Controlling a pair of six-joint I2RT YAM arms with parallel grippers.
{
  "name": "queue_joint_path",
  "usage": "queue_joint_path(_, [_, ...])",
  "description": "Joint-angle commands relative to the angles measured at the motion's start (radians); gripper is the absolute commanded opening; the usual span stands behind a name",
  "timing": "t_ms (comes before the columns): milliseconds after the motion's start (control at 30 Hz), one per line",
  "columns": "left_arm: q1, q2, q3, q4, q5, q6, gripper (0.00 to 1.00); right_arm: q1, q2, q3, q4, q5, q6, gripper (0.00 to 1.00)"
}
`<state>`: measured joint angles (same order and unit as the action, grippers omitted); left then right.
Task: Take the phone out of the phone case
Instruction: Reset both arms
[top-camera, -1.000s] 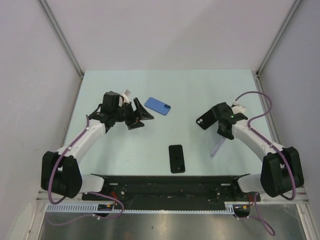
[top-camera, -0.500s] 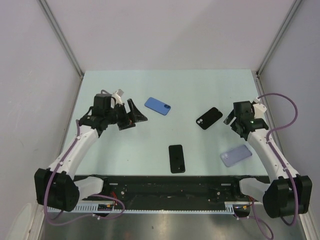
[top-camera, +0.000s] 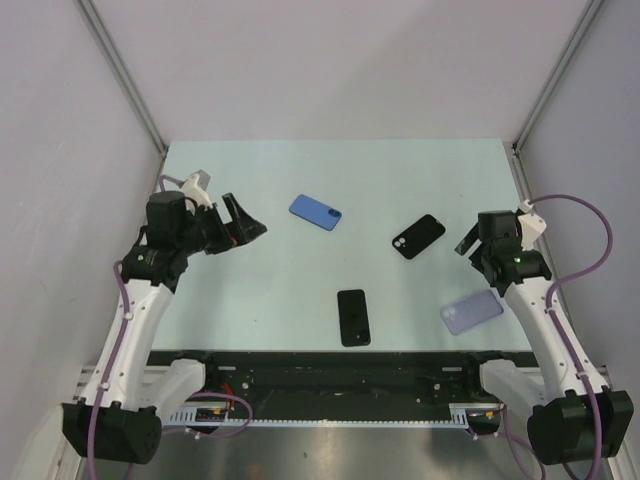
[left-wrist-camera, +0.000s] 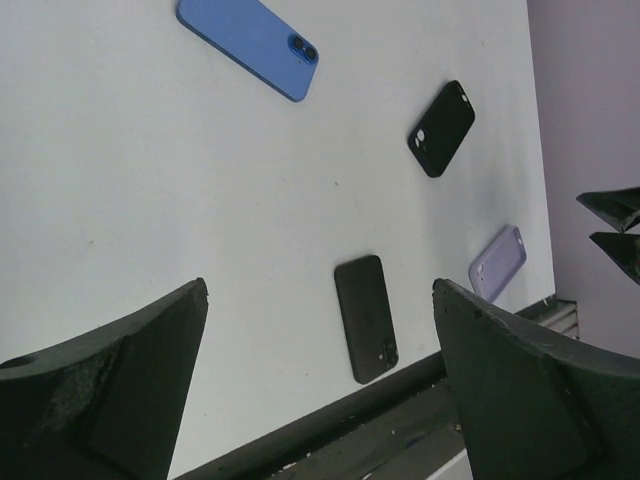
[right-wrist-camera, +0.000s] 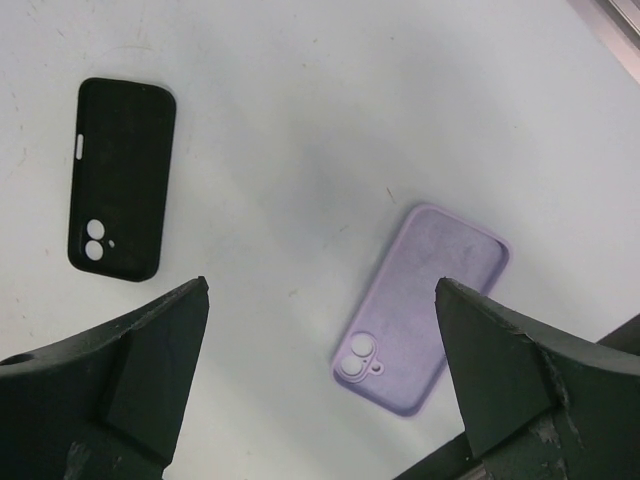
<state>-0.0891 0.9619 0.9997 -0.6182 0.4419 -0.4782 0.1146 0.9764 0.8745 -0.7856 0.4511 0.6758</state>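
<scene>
Seeing both sets of jaws standing wide open, nothing in them. left gripper (top-camera: 246, 220) is hanging over the left side of the table (top-camera: 300, 170); right gripper (right-wrist-camera: 320, 290) is hovering above the lilac case (right-wrist-camera: 425, 305).

Lilac case is lying inside-up and empty near the right front. black case (right-wrist-camera: 120, 180) is lying inside-up just beyond it. The table is showing through its lens holes, so I'm judging it empty too. black phone (top-camera: 352, 317) is sitting bare at front middle.

blue phone case (top-camera: 315, 212) is lying far centre, showing dark lenses. I'm guessing a phone is still inside, but can't confirm.

Expecting the shell to be light, soft and grippy, flexing at the corners, with the handset stiff, slick and glass-faced. I'm favouring pinning one long edge and peeling a corner lip, not squeezing the screen.
</scene>
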Motion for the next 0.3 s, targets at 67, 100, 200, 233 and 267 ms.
queue_joint_path(67, [0.011, -0.081, 0.025, -0.003, -0.100, 0.010, 0.98, -0.004, -0.044, -0.025, -0.032, 0.037, -0.012, 1.00])
queue_joint_path(100, [0.011, -0.086, 0.020, 0.001, -0.104, 0.009, 0.99, -0.004, -0.045, -0.026, -0.032, 0.037, -0.012, 1.00])
queue_joint_path(200, [0.011, -0.088, 0.020, 0.006, -0.112, 0.004, 0.99, -0.004, -0.045, -0.026, -0.032, 0.046, -0.016, 1.00])
queue_joint_path(233, [0.011, -0.084, 0.020, 0.006, -0.111, 0.004, 0.99, -0.004, -0.047, -0.026, -0.029, 0.043, -0.018, 1.00])
queue_joint_path(267, [0.011, -0.086, 0.020, 0.006, -0.112, 0.004, 0.99, -0.004, -0.051, -0.026, -0.029, 0.043, -0.018, 1.00])
